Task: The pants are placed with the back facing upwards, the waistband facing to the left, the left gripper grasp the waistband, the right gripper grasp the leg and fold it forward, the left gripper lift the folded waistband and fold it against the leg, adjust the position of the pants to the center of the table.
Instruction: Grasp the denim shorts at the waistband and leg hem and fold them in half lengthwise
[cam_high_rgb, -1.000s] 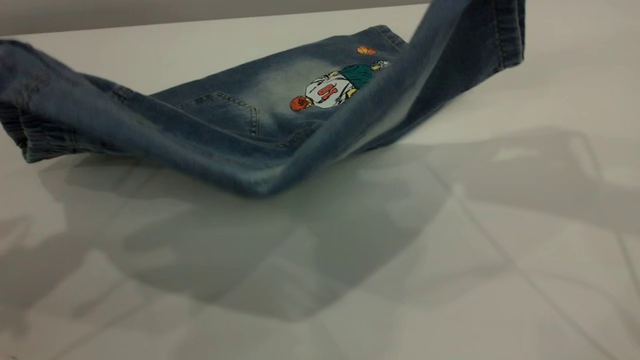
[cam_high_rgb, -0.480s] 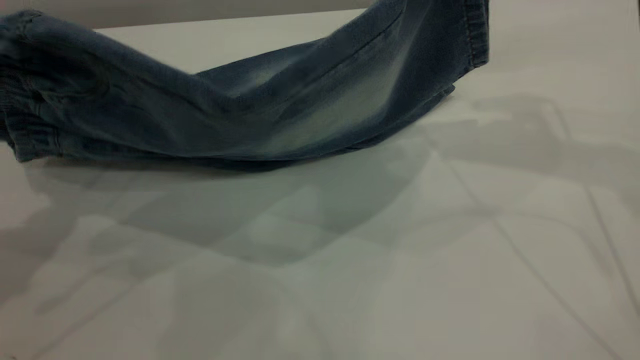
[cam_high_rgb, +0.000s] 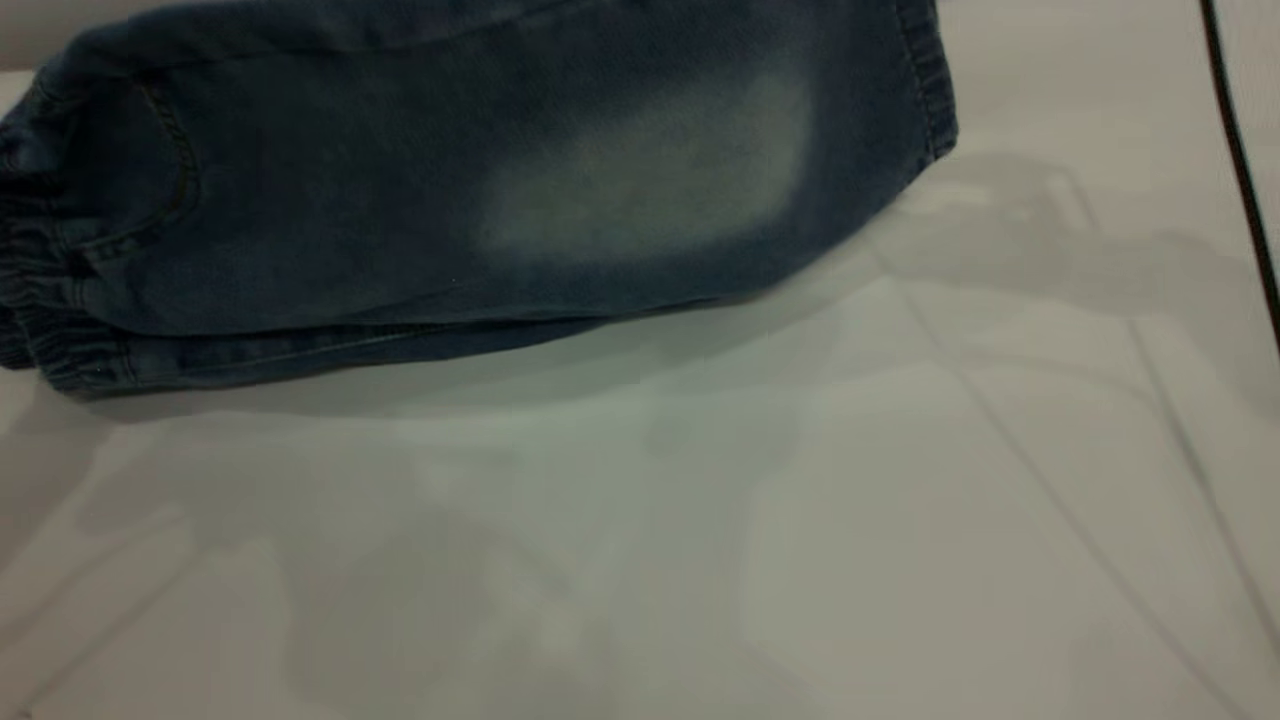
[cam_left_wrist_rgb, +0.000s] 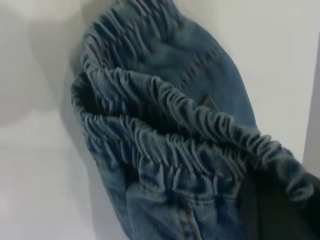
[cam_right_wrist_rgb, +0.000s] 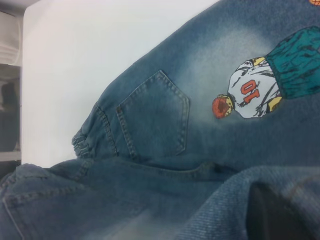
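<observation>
Nearest in the exterior view, the bare tabletop (cam_high_rgb: 700, 520) is carrying only soft shadows. Behind it the pants (cam_high_rgb: 480, 200) are lying along the far left part, the plain leg (cam_high_rgb: 650, 170) with its pale faded oval being carried over the printed half, its hem hanging at the right. The waistband (cam_high_rgb: 40, 290) is bunching at the far left edge. A thin black cable (cam_high_rgb: 1240, 170) is crossing the upper right corner.

In the left wrist view the left tool (cam_left_wrist_rgb: 280, 210) is showing only as a dark sliver under the gathered waistband; I cannot tell how its jaws are standing. In the right wrist view the right tool (cam_right_wrist_rgb: 272, 212) is a dark patch wrapped in denim, seemingly pinching the leg, though I cannot tell for sure.

The lengthwise fold is looking nearly laid. If either tool is releasing unevenly, the hems could be landing askew, and the elastic band could be springing back and dragging the layers apart.
</observation>
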